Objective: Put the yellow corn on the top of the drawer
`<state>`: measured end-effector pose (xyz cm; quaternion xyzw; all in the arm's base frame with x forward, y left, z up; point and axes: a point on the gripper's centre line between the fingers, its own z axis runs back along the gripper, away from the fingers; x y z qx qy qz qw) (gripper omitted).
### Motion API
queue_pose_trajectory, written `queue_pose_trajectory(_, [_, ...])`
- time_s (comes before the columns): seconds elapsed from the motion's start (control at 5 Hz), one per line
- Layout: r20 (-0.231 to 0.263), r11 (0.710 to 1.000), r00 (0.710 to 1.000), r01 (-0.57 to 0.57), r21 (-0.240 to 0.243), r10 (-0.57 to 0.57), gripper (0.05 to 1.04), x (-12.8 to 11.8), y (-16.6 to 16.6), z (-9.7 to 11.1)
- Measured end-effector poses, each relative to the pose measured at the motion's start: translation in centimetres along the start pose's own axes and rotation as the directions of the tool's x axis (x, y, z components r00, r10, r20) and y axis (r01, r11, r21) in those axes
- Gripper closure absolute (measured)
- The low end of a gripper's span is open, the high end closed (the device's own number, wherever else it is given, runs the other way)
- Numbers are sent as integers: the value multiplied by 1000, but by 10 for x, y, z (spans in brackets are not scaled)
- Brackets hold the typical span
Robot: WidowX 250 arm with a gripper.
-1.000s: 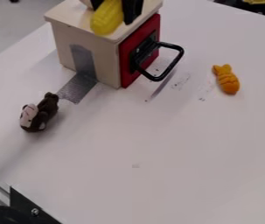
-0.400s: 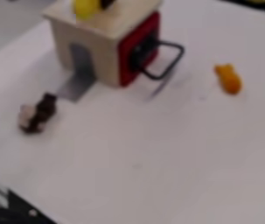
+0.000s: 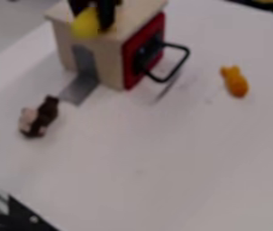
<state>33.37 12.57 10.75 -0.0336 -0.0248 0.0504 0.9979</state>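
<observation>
Camera view: your gripper (image 3: 95, 19) has fingers gripping yellow corn (image 3: 85, 27); it sits between them, rounded end poking below, overlapping near edge of drawer top (image 3: 134, 13).

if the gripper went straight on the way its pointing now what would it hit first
Likely the drawer's wooden top, with the yellow corn in the gripper touching first. Depth is unclear, so it might just miss the near edge.

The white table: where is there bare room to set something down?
The white table is bare in front of the drawer, between the brown toy and orange toy. Crowded: around the drawer's top, by the gripper and yellow corn.
</observation>
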Motion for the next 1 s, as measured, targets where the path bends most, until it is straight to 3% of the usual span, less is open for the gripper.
queue_pose_trajectory(0.4, [8,999,999,47,-18,-46,395,17,-17,-2])
queue_pose_trajectory(0.6, [0,1000,1000,26,5,-26,124,19,-14,5])
queue_pose_trajectory(0.8, [35,999,999,8,34,-9,87,23,-14,33])
queue_pose_trajectory(1.0, [111,998,993,20,64,-27,87,24,-24,79])
